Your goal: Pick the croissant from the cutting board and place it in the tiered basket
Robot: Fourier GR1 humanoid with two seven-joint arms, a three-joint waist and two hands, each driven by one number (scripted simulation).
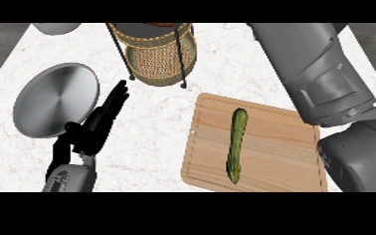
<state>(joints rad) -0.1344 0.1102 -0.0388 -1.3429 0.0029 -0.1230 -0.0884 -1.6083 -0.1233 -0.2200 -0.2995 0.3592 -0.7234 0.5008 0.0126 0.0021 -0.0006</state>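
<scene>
The wooden cutting board (283, 147) lies at the lower right and carries only a long green cucumber (237, 144); no croissant is on it. The wicker tiered basket (160, 59) stands at the top centre on thin black legs. A small brown piece (163, 24) shows in its upper tier at the view's top edge, mostly cut off. My right forearm (312, 69) rises from the lower right to the top edge, and its hand is out of view. My left hand (99, 124) rests open at the lower left, fingers pointing up toward the basket, holding nothing.
A round silver plate (57, 99) lies at the left, just beside my left hand. Part of a grey bowl (55, 28) shows at the top left corner. White marble counter (158, 129) lies between my left hand and the board.
</scene>
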